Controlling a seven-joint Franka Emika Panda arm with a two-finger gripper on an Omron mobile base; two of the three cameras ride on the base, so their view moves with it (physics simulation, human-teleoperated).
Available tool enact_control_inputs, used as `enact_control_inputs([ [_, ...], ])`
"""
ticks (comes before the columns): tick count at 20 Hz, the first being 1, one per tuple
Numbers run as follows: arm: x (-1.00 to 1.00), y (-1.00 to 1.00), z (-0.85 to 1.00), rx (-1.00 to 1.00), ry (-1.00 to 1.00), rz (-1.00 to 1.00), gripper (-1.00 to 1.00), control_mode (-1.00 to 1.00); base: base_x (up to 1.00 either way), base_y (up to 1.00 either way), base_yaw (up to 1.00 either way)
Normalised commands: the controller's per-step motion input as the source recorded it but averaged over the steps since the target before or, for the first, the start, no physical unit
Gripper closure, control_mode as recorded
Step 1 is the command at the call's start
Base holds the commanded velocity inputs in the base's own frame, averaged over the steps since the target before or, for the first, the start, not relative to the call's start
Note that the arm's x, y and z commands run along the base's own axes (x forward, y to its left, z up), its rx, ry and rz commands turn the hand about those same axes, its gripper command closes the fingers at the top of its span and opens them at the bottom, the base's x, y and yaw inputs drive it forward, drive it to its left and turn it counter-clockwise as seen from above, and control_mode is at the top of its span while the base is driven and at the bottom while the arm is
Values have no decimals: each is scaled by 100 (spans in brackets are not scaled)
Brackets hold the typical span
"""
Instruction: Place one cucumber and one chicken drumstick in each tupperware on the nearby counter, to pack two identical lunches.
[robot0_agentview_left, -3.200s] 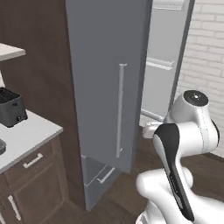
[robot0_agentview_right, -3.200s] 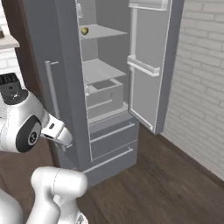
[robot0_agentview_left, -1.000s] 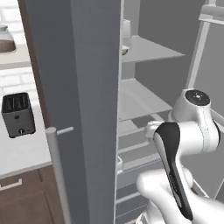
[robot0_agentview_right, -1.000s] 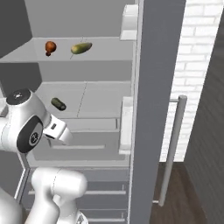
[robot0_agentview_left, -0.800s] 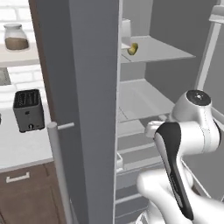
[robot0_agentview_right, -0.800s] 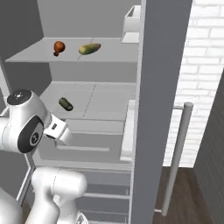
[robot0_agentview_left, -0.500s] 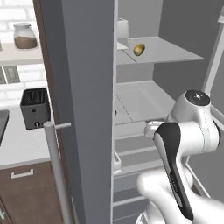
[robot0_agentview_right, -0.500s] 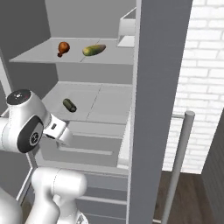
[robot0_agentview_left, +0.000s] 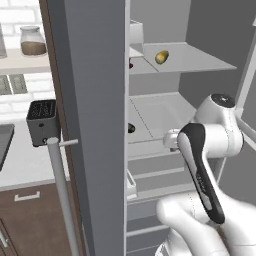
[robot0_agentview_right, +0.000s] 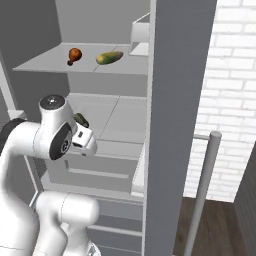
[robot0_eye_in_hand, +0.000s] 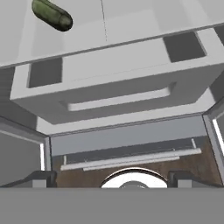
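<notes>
The robot is parked square in front of the open fridge, and by my reading this is the very first step: fetching food, with nothing picked up yet. The big grey fridge door stands open on the left, and past it the pale counter runs along with a black toaster on it.

Inside, the upper shelf carries a reddish-brown drumstick on the left and a yellow-green cucumber just beside it on the right, apart from one another. One shelf down, a dark green cucumber lies on the left part of the middle shelf, above a white drawer. It peeks out behind the arm in the right base view.

The arm is folded up close to the middle shelf, wrist aimed low at the drawer front. The gripper carries nothing, its fingers set wide apart at the bottom corners of the hand view.

Next up, I'd say: lift and tilt the wrist toward that dark cucumber, the nearest item, line the fingers across its short width, then close. The lunch boxes are somewhere off to the counter side.
</notes>
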Motion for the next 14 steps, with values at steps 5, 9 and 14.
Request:
enact_control_inputs([
  [5, 100, -3, 27, 7, -18, 44, -100, -100, 0, 0, 0],
  [9, 100, 32, -2, -8, -19, 32, -100, -100, 0, 0, 0],
  [14, 100, 94, -28, -29, 1, 3, -100, -100, 0, 0, 0],
])
